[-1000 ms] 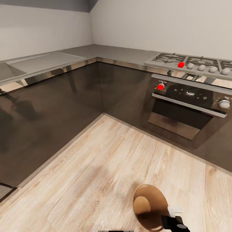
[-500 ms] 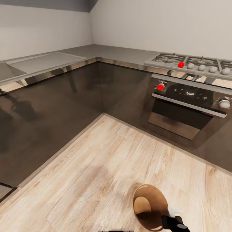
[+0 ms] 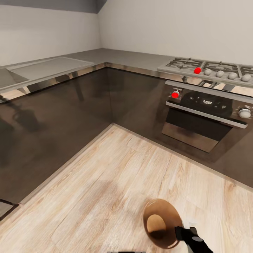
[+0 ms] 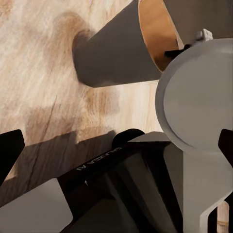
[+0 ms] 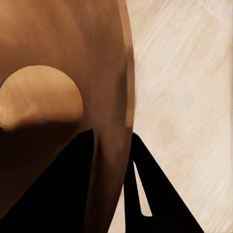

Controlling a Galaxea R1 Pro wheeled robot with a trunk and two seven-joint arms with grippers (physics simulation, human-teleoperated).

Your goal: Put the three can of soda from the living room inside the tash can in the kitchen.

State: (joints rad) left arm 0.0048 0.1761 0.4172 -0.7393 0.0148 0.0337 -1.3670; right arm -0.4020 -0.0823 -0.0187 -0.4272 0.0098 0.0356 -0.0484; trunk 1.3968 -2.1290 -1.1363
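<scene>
Where the right gripper (image 5: 112, 160) comes down, its two black fingers (image 5: 155, 194) sit on both sides of the trash can's (image 5: 63, 48) rim, one inside & one outside, w/ the thin wall between them. So it is pinched shut on the rim. In the head view the same gripper (image 3: 183, 232) is at the bottom, touching the near right edge of the can (image 3: 160, 211).

The can is held at a tilt over the light wood floor (image 3: 116, 182). It is round, grey outside (image 4: 111, 53), copper-brown at the rim & brown inside. The flat round bottom (image 5: 41, 94) shows lighter than the walls. No soda cans can be seen in it from these pics.

In the left wrist view, a black fingertip (image 4: 8, 153) of the left gripper shows at each side edge, far apart, so that gripper is wide open w/ nothing in it. Past them are grey & black robot parts (image 4: 194, 107), w/ the can tilted behind them.

Further out is the kitchen. Dark shiny lower cabinets (image 3: 70, 109) meet in a corner. A grey counter (image 3: 119, 56) runs along the top. A sink (image 3: 21, 72) is at the left. At the right is an oven (image 3: 200, 119) w/ a red knob, & a hob (image 3: 207, 68) above it w/ one red knob & some grey ones. The walls (image 3: 158, 28) are plain white.
</scene>
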